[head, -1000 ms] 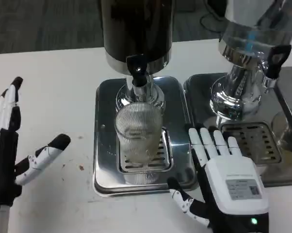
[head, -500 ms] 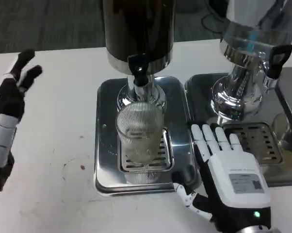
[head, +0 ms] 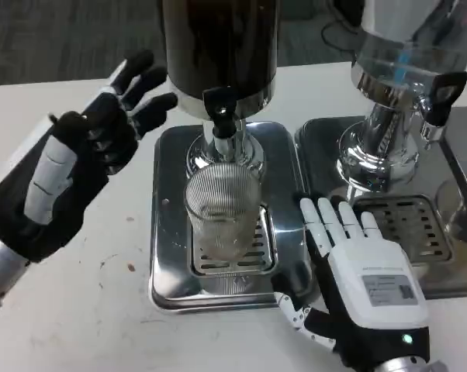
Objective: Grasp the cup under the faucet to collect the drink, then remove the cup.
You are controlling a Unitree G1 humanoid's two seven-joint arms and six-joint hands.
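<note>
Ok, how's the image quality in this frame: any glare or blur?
Head view: strong specular glare on the chrome tray and right dispenser base; the ribbed glass cup stays readable; left hand slightly soft, right hand sharp; lighting even, shadows faint.

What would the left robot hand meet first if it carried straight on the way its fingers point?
Probably the dark dispenser body above the tap; the left robot hand points up-right toward it, though depth is unclear.
</note>
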